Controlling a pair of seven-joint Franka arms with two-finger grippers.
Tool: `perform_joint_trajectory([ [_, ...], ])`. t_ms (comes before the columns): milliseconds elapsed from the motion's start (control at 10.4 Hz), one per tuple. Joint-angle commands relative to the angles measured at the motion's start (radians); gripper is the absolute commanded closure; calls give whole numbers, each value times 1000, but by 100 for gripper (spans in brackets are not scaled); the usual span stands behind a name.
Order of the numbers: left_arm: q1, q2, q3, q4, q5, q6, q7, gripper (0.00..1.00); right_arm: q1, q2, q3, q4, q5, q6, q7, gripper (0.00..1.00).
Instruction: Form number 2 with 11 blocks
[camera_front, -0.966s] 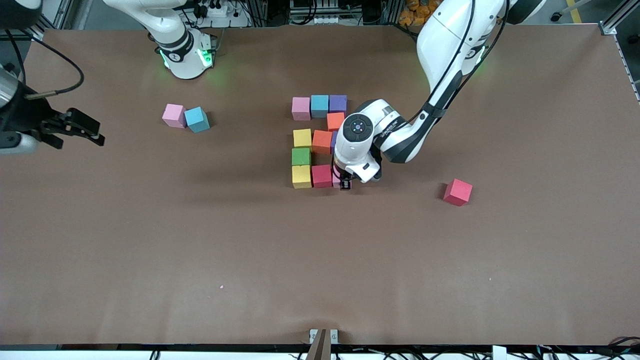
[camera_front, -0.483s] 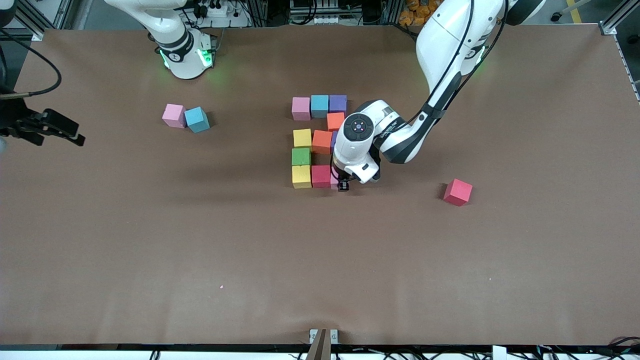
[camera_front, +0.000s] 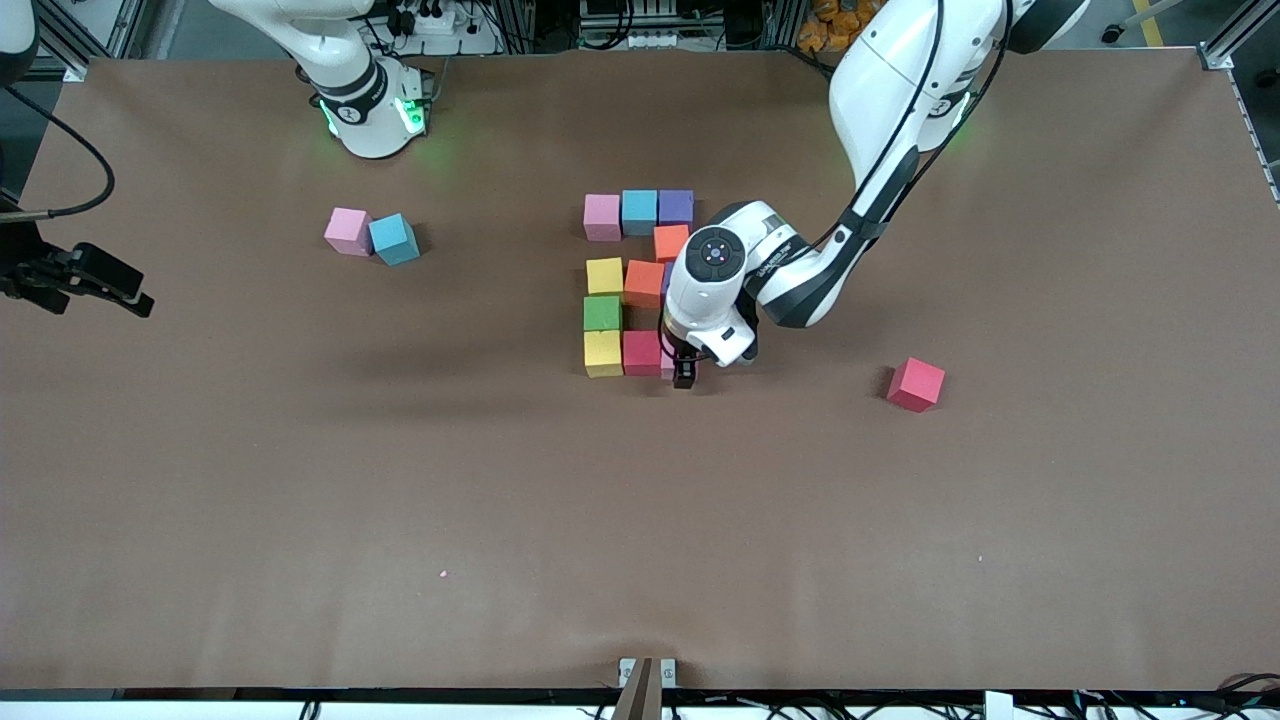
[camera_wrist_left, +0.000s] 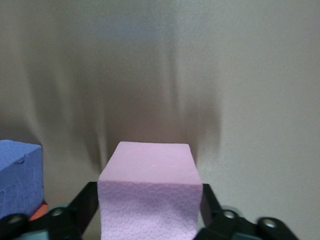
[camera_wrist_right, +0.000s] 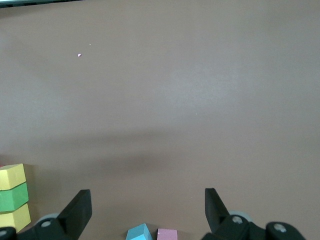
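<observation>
The number 2 (camera_front: 640, 283) is laid out in mixed-colour blocks mid-table. Its row nearest the front camera holds a yellow block (camera_front: 603, 353), a red block (camera_front: 643, 352) and a pink block (camera_front: 668, 361) (camera_wrist_left: 150, 190), the pink one mostly hidden under the left hand. My left gripper (camera_front: 678, 364) (camera_wrist_left: 150, 200) is down at that pink block. Its fingers (camera_wrist_left: 86, 205) stand open along both sides of it, and the block rests on the table. A purple block (camera_wrist_left: 17, 180) shows beside it. My right gripper (camera_front: 115, 288) (camera_wrist_right: 148, 210) hangs open and empty over the table edge at the right arm's end.
A loose pink block (camera_front: 347, 231) (camera_wrist_right: 167, 234) and blue block (camera_front: 394, 239) (camera_wrist_right: 139, 233) sit together toward the right arm's end. A loose red block (camera_front: 916, 384) lies toward the left arm's end. The brown table (camera_front: 640, 520) stretches toward the front camera.
The left gripper's fingers have parted from the pink block, which stays in the row. The right gripper has drawn back toward its end of the table.
</observation>
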Motion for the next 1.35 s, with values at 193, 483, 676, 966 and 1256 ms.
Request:
perform_joint_trajectory([
  [193, 10, -73, 7, 10, 22, 4, -17, 0, -45, 5, 15, 25, -8, -42, 2, 0],
  [483, 12, -165, 4, 12, 16, -31, -12, 0, -47, 2, 16, 26, -5, -42, 7, 0],
  [676, 25, -225, 4, 13, 17, -78, 8, 0, -48, -4, 15, 27, -7, -58, 6, 0],
  [966, 91, -274, 4, 99, 8, -299, 277, 0, -53, -4, 13, 28, -13, -70, 6, 0],
  [1256, 206, -329, 2, 121, 8, -414, 643, 0, -51, -4, 15, 28, -51, -76, 4, 0],
])
